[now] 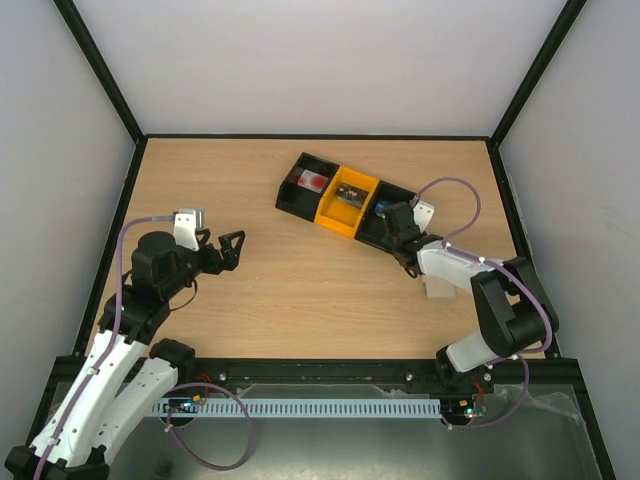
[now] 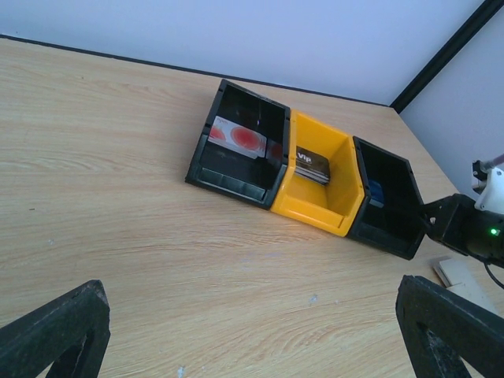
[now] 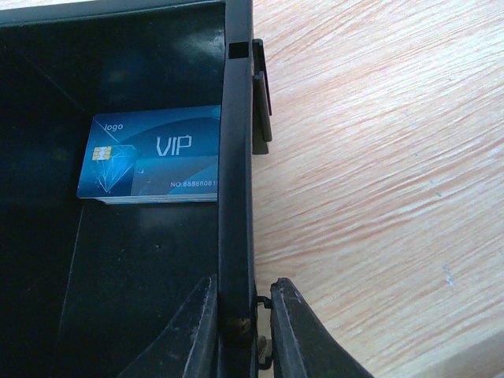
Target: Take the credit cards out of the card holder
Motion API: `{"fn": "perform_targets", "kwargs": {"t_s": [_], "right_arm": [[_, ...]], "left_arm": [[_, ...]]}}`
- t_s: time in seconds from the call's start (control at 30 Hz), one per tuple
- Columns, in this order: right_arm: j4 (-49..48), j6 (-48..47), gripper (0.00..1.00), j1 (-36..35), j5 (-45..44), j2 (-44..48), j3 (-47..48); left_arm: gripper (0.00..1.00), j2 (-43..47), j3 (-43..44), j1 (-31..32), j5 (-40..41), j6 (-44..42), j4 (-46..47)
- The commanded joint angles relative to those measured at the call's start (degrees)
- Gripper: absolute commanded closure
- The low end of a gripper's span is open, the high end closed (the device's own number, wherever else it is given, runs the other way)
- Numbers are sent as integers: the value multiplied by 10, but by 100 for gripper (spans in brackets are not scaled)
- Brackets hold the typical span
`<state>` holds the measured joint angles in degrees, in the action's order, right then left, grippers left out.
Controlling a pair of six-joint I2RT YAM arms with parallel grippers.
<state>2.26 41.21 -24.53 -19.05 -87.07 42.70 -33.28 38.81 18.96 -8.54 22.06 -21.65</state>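
The card holder (image 1: 437, 288), a pale flat sleeve, lies on the table beside my right arm; its corner (image 2: 455, 270) also shows in the left wrist view. A red-and-white credit card (image 2: 236, 138) lies in the tray's left black bin. A dark card (image 2: 313, 164) is in the yellow bin, and a blue VIP card (image 3: 150, 155) in the right black bin. My right gripper (image 3: 240, 287) is just opening astride that bin's wall (image 3: 235, 197). My left gripper (image 1: 232, 248) hovers open over bare table at the left, holding nothing.
The black-and-yellow three-compartment tray (image 1: 335, 218) sits slantwise at the back centre-right. Black frame posts and pale walls close in the table on three sides. Bare wood lies between my left gripper (image 2: 252, 315) and the tray.
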Motion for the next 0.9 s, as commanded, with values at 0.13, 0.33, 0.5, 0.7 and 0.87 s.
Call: {"fn": "perform_targets", "kwargs": {"t_s": [0.13, 0.33, 0.5, 0.7, 0.87], "right_arm": [[-4, 16, 73, -4, 6, 42, -42], [50, 38, 46, -4, -10, 78, -40], [94, 73, 31, 4, -21, 130, -72], [107, 85, 26, 58, -8, 191, -107], [106, 104, 22, 76, -25, 215, -141]], "left_arm": [[0, 0, -6, -1, -1, -6, 4], [0, -1, -6, 0, 0, -6, 4], [0, -1, -7, -1, 0, -6, 4], [0, -1, -7, -3, -1, -7, 4], [0, -1, -6, -3, -1, -6, 4]]}}
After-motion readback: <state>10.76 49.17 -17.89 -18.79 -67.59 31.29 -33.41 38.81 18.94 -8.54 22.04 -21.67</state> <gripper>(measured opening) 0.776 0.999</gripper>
